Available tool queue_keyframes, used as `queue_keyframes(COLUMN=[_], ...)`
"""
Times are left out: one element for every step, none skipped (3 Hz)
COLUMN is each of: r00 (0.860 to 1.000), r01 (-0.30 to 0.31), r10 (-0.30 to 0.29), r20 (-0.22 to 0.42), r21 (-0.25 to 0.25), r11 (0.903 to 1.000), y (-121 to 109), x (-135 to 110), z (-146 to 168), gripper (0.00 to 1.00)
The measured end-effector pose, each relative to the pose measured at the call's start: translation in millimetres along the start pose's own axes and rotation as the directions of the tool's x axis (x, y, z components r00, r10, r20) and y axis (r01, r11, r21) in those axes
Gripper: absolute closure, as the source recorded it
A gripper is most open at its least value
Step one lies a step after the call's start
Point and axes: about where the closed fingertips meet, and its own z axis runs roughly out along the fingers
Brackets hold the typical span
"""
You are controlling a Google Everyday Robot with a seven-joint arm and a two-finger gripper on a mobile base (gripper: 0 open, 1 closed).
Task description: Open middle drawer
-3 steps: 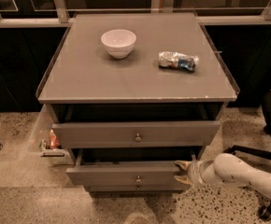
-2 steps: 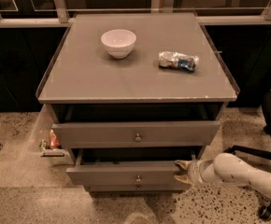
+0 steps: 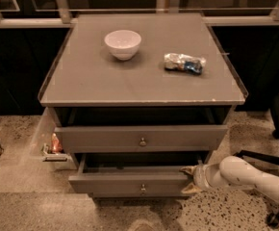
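Middle drawer — grey, flat-fronted, the lower of the two fronts in plain view on the grey cabinet. It stands pulled part-way out, with a dark strip of its inside showing behind the front. A small round knob sits at the centre of the front.

Gripper: at the right end of the middle drawer's front, level with it and right against it. It is open, not grasping the front. The white arm comes in low from the right edge of the view, above the speckled floor.

Upper drawer: directly above the middle drawer, same grey, with its own knob at centre. It juts a little forward of the cabinet top, with a dark gap between the two.

On the cabinet top:
- White bowl, upright, towards the back and left of centre.
- Crumpled packet — silver with some blue — lying to the right of the bowl and apart from it.

Beside the cabinet: a small orange item at its left side, too unclear to name; a dark chair base with a castor at the far right.
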Motion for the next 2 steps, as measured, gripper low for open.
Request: queue_keyframes(r00=[1.0,0.999], r01=[-0.021,-0.044], r10=[0.021,0.044], r20=[0.002,-0.001], r21=[-0.021,-0.048], r11=[0.9996,0.9979], y=[1.6,5.1], x=[5.5,9.0], z=[5.2,8.0], gripper=[0.18,0.41])
